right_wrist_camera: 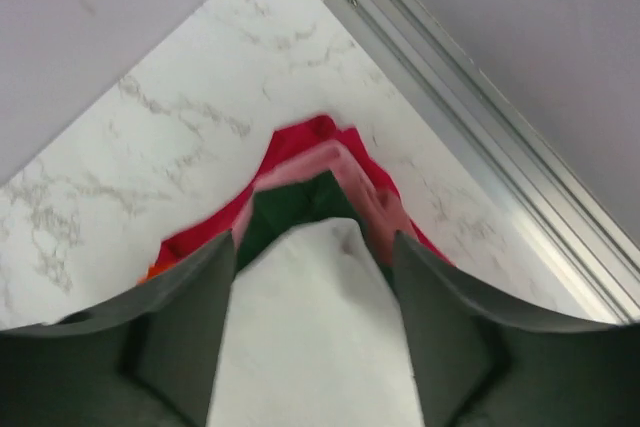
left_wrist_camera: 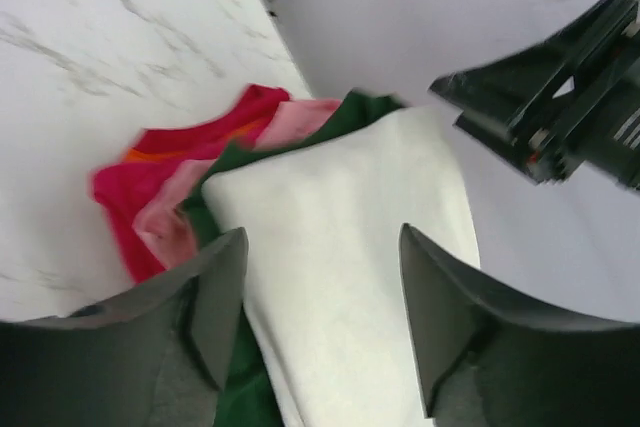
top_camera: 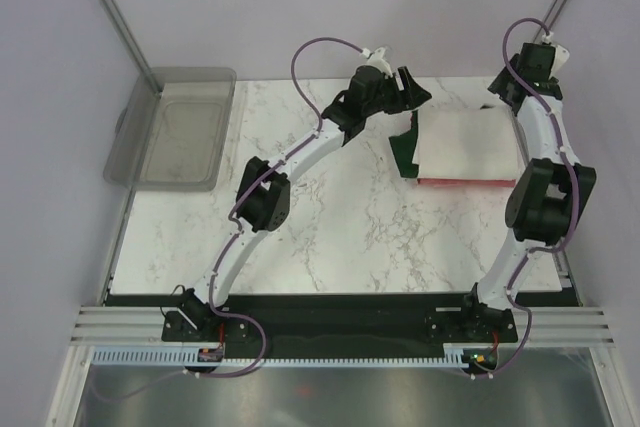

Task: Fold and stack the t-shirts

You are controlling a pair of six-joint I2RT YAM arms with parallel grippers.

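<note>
The t-shirts lie stacked at the table's back right. The cream-white one [top_camera: 468, 139] is folded on top, a dark green one under it sticking out to the left. The coral-red one [top_camera: 462, 182] shows as a strip along the near edge. My left gripper [top_camera: 408, 87] hovers at the stack's back left corner. In the left wrist view it [left_wrist_camera: 322, 237] stands open above the cream cloth [left_wrist_camera: 350, 177], with red folds [left_wrist_camera: 150, 162] beyond. My right gripper [right_wrist_camera: 315, 242] is open over the cream cloth [right_wrist_camera: 310, 337], and nothing is pinched.
A clear grey plastic bin [top_camera: 180, 132] sits at the back left, partly off the table's edge. A metal rail [right_wrist_camera: 470, 97] runs along the table's right edge close to the stack. The right arm's black wrist [left_wrist_camera: 560, 97] hangs near the left gripper.
</note>
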